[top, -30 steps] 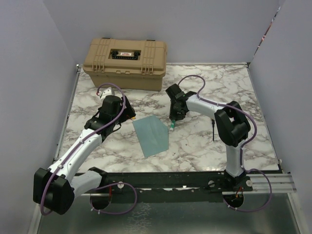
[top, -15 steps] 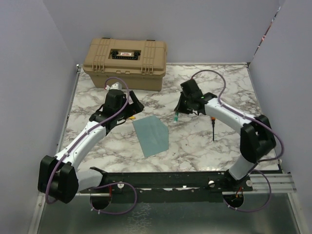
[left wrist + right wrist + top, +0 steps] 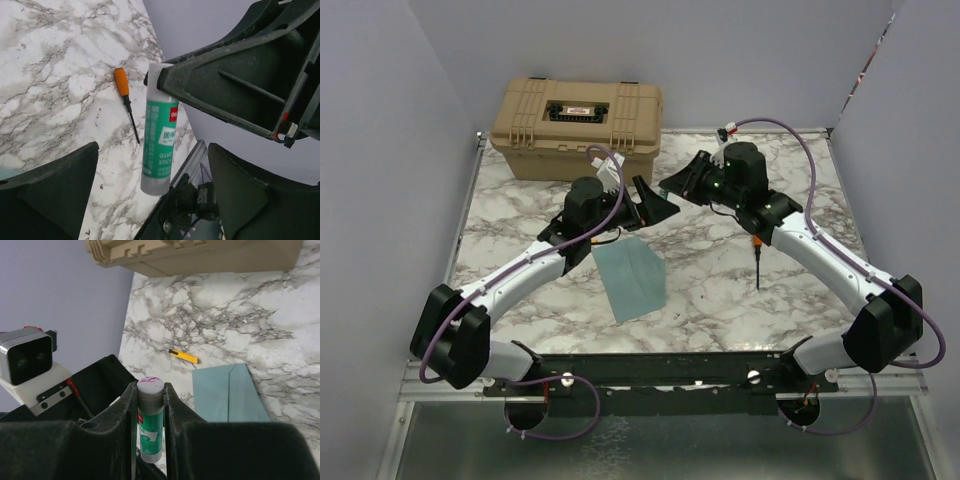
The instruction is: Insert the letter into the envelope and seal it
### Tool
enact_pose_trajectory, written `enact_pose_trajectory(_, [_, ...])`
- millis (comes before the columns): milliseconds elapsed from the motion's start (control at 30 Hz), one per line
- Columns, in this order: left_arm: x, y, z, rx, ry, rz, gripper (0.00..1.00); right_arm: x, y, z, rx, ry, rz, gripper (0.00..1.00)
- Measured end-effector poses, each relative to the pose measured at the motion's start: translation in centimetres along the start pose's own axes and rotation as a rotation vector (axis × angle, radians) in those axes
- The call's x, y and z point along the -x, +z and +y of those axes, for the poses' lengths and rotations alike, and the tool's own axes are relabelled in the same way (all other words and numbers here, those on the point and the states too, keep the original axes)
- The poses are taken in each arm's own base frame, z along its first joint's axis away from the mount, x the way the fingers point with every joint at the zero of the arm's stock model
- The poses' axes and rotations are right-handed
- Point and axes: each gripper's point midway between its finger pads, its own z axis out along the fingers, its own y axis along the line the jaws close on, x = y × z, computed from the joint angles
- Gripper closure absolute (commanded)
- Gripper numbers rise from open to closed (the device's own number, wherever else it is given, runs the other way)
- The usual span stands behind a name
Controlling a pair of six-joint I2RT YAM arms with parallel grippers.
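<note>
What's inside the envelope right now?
The envelope lies flat on the marble table, showing only teal paper. No letter is visible; anything inside is covered.

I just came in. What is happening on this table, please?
The right gripper is shut on a green glue stick and holds it above the marble table. The left gripper is open and points at the stick from close by. The teal envelope lies flat on the table, nearer the arm bases. The letter shows in no view.
</note>
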Motion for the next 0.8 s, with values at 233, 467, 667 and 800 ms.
enact_pose_trajectory(233, [0.2, 0.7, -1.0, -0.06, -0.049, -0.003, 0.62, -0.3, -0.4, 1.3, 0.058, 0.031, 0.025, 0.86])
enact_pose_trajectory(467, [0.0, 0.6, -1.9, -0.107, -0.036, 0.014, 1.0, -0.9, -0.6, 1.3, 0.078, 0.048, 0.055, 0.63])
enact_pose_trajectory(667, [-0.9, 0.1, -1.7, -0.126, 0.074, 0.058, 1.0, -1.0, -1.3, 0.6, 0.068, 0.02, 0.098, 0.5])
enact_pose_trajectory(800, [-1.5, -0.8, -2.0, -0.152, 0.182, 0.091, 1.0, -1.1, -2.2, 1.2, 0.096, -0.021, 0.162, 0.59])
